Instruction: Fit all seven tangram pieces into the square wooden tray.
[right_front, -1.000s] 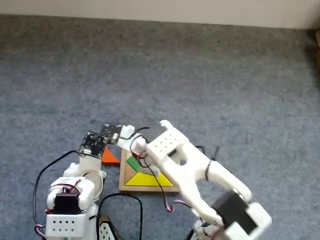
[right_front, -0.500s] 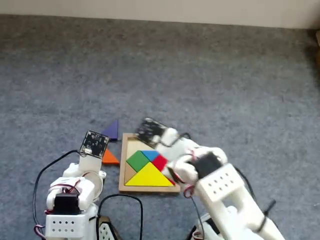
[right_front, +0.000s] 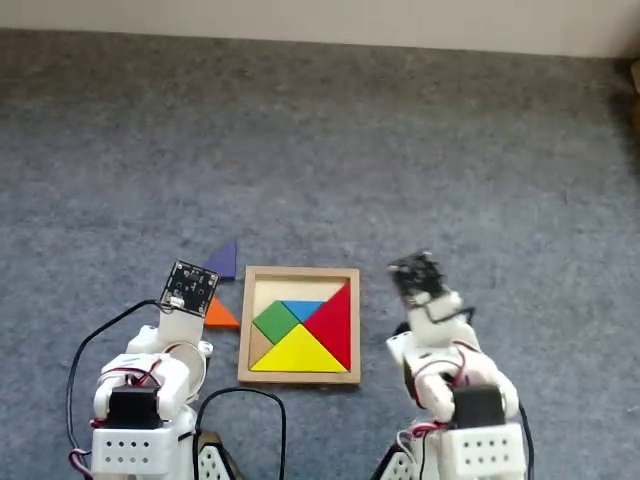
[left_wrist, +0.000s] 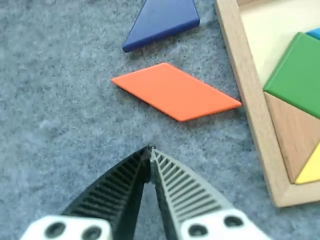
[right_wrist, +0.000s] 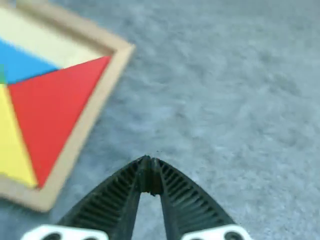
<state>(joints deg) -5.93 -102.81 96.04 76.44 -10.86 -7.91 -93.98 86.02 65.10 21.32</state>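
Grey carpet (right_front: 450, 150), pale wall (right_front: 320, 18) behind.

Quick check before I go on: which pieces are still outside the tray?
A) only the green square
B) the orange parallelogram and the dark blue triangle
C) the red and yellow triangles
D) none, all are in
B: the orange parallelogram and the dark blue triangle lie on the carpet beside the tray, outside its rim.

I saw soft, even, fairly bright light over the grey carpet (right_front: 400, 150). Shadows were faint: a thin dark line under the orange piece (left_wrist: 175, 92) and along the outer edge of the wooden tray (left_wrist: 250, 100).
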